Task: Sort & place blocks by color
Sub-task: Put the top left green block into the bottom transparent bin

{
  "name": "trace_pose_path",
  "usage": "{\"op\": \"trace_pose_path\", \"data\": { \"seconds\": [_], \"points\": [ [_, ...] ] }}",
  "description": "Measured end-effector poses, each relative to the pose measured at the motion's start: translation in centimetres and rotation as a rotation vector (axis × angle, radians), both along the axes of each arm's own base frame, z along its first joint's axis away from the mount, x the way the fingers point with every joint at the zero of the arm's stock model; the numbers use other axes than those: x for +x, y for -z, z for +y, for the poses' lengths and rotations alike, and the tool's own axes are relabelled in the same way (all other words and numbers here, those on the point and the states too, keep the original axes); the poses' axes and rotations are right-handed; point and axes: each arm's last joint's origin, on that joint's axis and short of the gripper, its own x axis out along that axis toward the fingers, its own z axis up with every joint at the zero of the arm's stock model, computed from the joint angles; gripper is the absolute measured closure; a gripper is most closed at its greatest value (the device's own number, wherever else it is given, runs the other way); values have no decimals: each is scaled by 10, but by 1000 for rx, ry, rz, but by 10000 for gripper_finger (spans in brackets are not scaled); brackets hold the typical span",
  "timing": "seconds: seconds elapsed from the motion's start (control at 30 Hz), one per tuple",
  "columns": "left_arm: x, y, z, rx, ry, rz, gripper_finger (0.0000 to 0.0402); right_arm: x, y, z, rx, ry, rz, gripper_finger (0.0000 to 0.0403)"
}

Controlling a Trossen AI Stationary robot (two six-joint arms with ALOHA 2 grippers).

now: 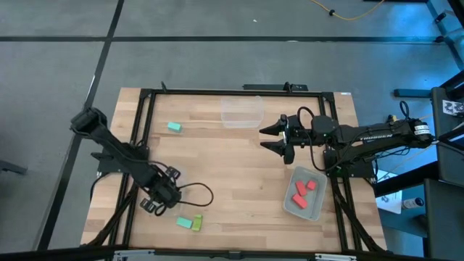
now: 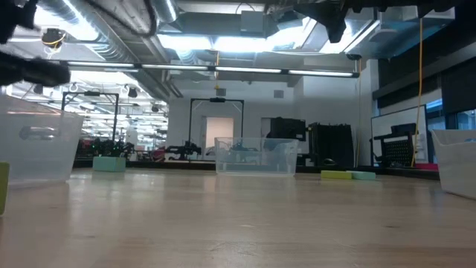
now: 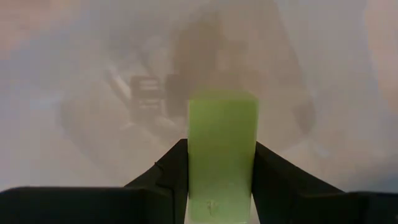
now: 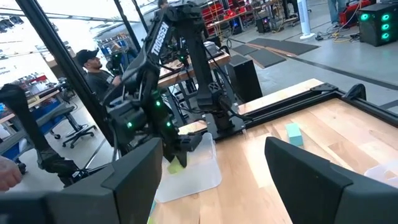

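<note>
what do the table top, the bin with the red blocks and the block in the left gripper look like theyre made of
Table top: pale wood, matte, with visible plank seams and grain.
Bin holding red blocks: probably translucent plastic, its walls see-through.
Lime block in the left gripper: smooth, evenly coloured and matte; possibly painted wood or plastic, can't tell which.

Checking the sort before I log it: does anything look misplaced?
Nothing looks spilled or damaged. One teal block lies loose near the table's far left, and a teal and lime pair sits unsorted at the near edge.
</note>
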Motion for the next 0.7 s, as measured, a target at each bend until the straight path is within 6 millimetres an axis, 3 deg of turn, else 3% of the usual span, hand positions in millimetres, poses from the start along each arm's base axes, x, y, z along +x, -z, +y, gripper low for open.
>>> {"op": "trace_pose_path", "data": {
  "seconds": [0.53, 0.7],
  "points": [
    [2, 15, -4, -57, 73, -38, 280, 0, 0, -1, 6, 48, 1, 116],
    [3, 15, -4, -53, 71, -46, 249, 0, 0, -1, 6, 48, 1, 116]
  ]
}}
